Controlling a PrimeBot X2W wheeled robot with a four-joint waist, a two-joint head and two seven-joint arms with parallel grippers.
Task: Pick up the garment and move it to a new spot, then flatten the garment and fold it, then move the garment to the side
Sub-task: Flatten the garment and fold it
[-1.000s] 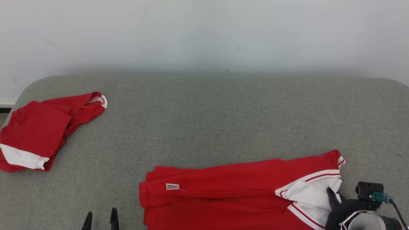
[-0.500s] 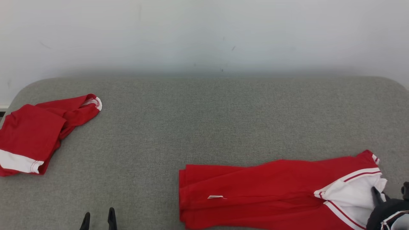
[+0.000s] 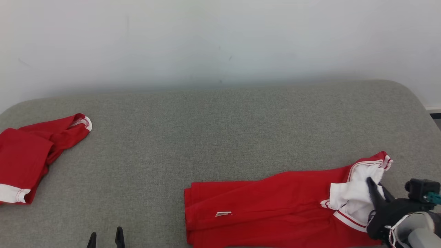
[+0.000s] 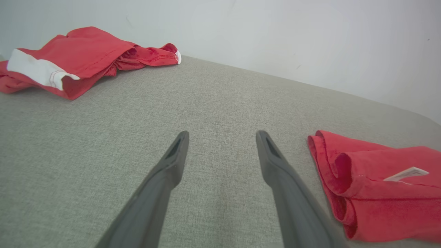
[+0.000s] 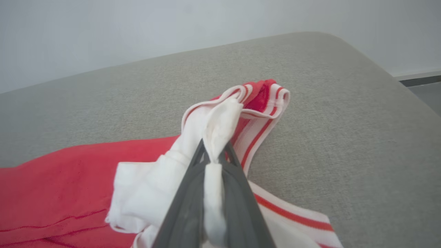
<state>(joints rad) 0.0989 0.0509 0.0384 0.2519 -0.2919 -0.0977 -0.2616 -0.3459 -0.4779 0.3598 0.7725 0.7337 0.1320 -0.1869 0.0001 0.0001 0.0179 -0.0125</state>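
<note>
The garment [image 3: 268,203] lies near-right on the grey cushion [image 3: 220,131], its white trim [image 5: 220,127] pinched in my right gripper [image 5: 214,153]; I'd drag low and slow (left gripper [image 4: 222,136] spread, empty) to avoid bunching

We see a grey fabric surface [image 3: 220,137] with rounded far corners. On it lie a long red garment [image 3: 268,203] with white trim, at front right, and a bunched red cloth [image 3: 24,155] well apart at far left.
</note>
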